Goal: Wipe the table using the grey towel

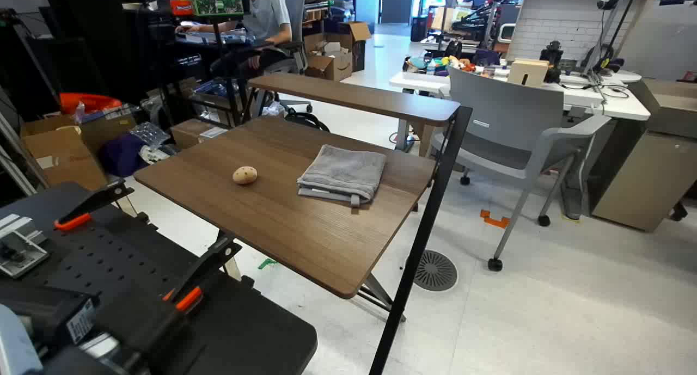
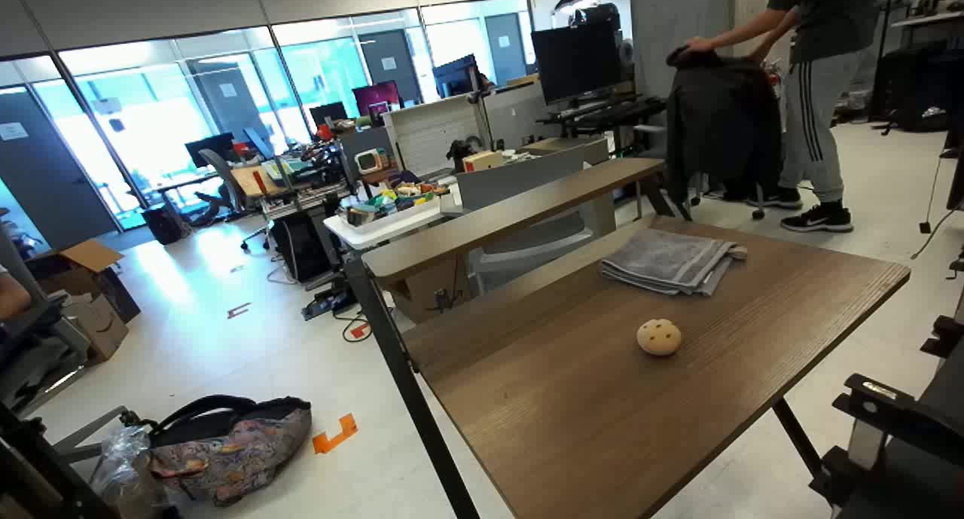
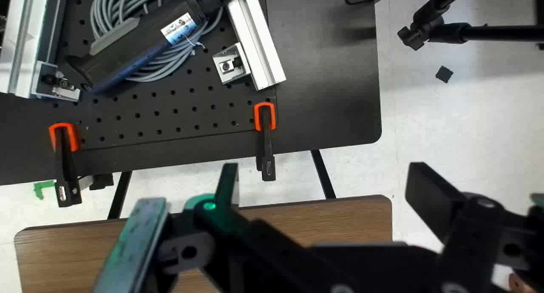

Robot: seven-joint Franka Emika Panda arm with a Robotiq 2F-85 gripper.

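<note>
Black two-finger gripper [image 3: 325,174] is gaping wide; soft grey folded towel [image 1: 343,171] is lying on the dark brown wood-grain table [image 1: 283,239]

In the wrist view, the gripper is pointing its two dark fingers [image 3: 429,195] out with a big gap between them. White floor [image 3: 293,178] is showing through the gap, and so is an edge of the brown table.

Past the fingers, a black table with rounded corners [image 3: 331,80] is standing. A flat black board full of small holes [image 3: 168,123] is lying on it, and two black clamps with orange ends [image 3: 266,142] are sitting at the edge. On the board, a thin grey cable [image 3: 106,18] is lying in loops, and a thick black piece with a white and blue label [image 3: 140,42] is covering part of it. Silver metal bars [image 3: 257,42] are lying close by.

In both exterior views, the brown table is standing next to the black table. The towel is lying flat on the brown top, near a long, narrow, raised wooden shelf [image 1: 354,94]. A small round tan lump with dark spots [image 2: 660,338] is sitting near the towel, not touching it.

In an exterior view, a person in a dark shirt and grey trousers [image 2: 817,120] is standing well apart from the towel.
</note>
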